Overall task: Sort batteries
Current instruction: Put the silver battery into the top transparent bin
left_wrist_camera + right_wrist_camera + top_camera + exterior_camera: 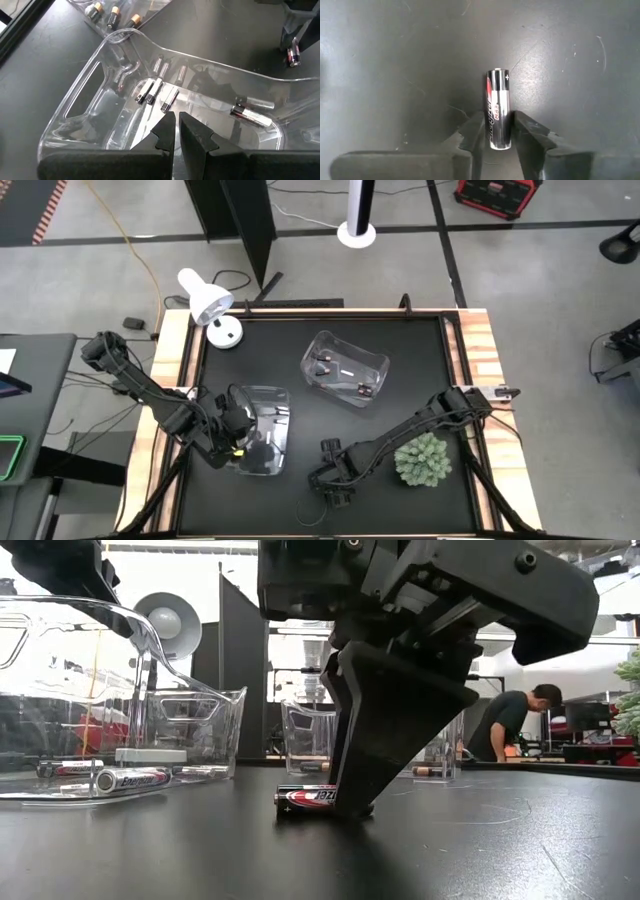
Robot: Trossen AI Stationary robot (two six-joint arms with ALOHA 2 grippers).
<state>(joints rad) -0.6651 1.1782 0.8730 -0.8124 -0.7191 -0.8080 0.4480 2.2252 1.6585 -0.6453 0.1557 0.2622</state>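
From above, the worktop (pixel 400 380) carried two clear bins: the far bin (pixel 345 367) already held a few dark batteries, and the near bin (pixel 262 430) sat under the left gripper (pixel 238 442). The right gripper (pixel 335 490) was down at the front of the worktop beside a small green plant (pixel 422 460).

At table height, a loose battery (pixel 305 798) lay flat on the worktop with the right arm's fingers (pixel 390 730) planted around it; sorted silvery batteries (pixel 132 779) lay in the near bin.

The left wrist view showed its fingers (pixel 167 132) almost touching, gripping nothing, above several silvery batteries in the bin.

The right wrist view showed the fingers (pixel 476 131) half open, flanking the loose battery, not visibly clamped. Sorting looked nearly finished; this seemed the last battery visible outside a bin.
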